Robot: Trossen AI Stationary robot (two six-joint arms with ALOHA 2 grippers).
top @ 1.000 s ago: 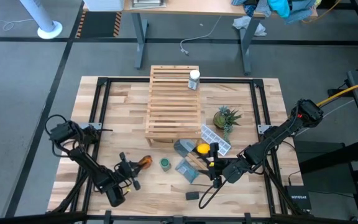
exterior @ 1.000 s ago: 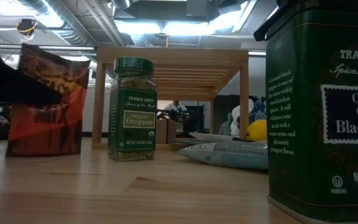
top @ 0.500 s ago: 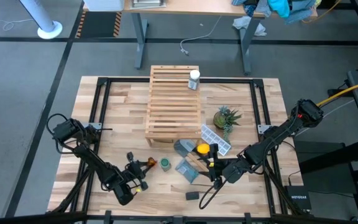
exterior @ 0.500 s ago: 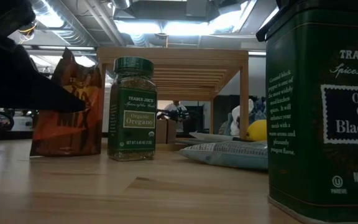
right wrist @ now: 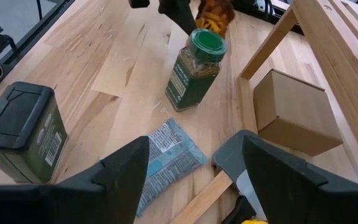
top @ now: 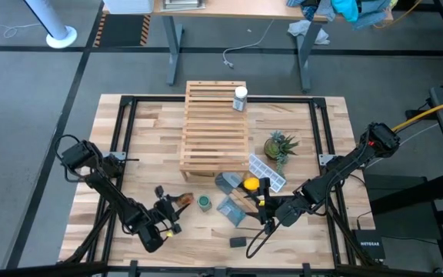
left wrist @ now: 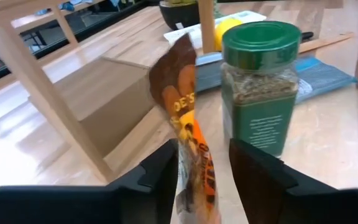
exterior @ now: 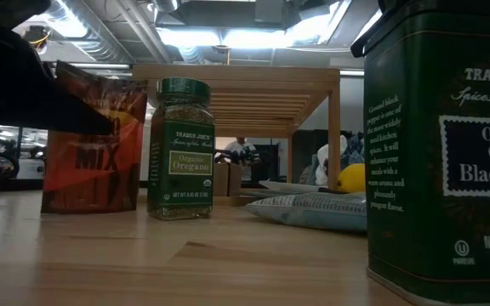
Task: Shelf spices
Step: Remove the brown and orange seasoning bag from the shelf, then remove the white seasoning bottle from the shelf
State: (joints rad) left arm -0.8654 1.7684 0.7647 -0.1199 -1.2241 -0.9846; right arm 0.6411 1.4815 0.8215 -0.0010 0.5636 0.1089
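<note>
Spices spread over the bench point(top: 148, 135), nearest first. Closest to the front edge, the black tin point(top: 238, 241): upright, long axis vertical, label facing the low camera.

Farther in, the orange packet point(exterior: 92, 149): standing on its bottom edge, long axis up and down, printed face toward the front, top edge crumpled. Just beside the green-lidded jar point(exterior: 181, 149), on that jar's left; cannot tell whether touching. Jar upright too, lid on top, label to the front.

Left pincer point(left wrist: 204, 155) level with the packet, fingers point(left wrist: 166, 174) apart on either side of it, loosened, with a sliver of gap showing on one side. Packet resting on the bench under its own weight.

Right pincer point(top: 264, 198) well above the bench at the right, near the lemon point(top: 250, 185), spread wide and empty.

Beyond those, the shelf point(top: 214, 127): slats running across, long side running from front to back along the middle of the bench. On its far right corner, the white-capped bottle point(top: 241, 98), upright. To the right of the shelf, a small plant point(top: 281, 145).

Against a second ago: packet then well left of the jar and pinched tight; half a second ago closer in but leaning, top tipped over. Now straightened beside the jar, with the left pincer eased apart. Jar, tin, bottle and right pincer unchanged.
</note>
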